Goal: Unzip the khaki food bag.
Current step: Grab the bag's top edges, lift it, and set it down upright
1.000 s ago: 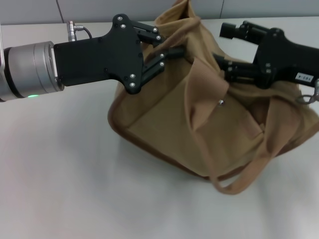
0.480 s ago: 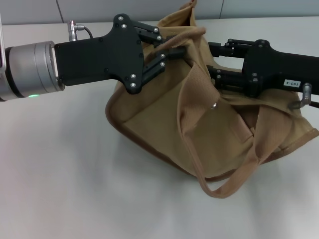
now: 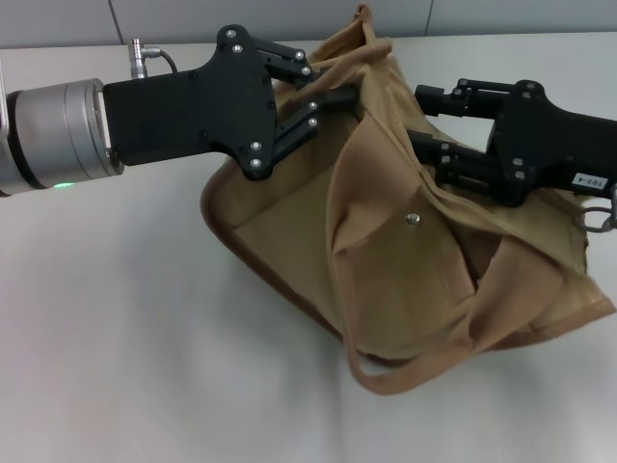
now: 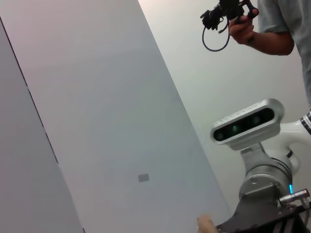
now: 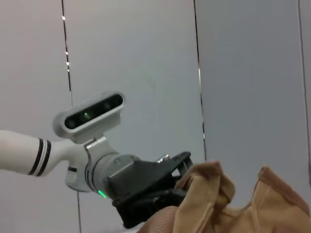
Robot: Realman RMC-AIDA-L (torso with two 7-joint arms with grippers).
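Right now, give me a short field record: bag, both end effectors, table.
bag: khaki food bag lying tilted on the table, front pocket with silver snap facing up
strap: one handle loop spilled toward the near edge
left end effector: at the bag's upper left top edge, shut on fabric
right end effector: at the bag's top right; grip unclear
zipper: not visible
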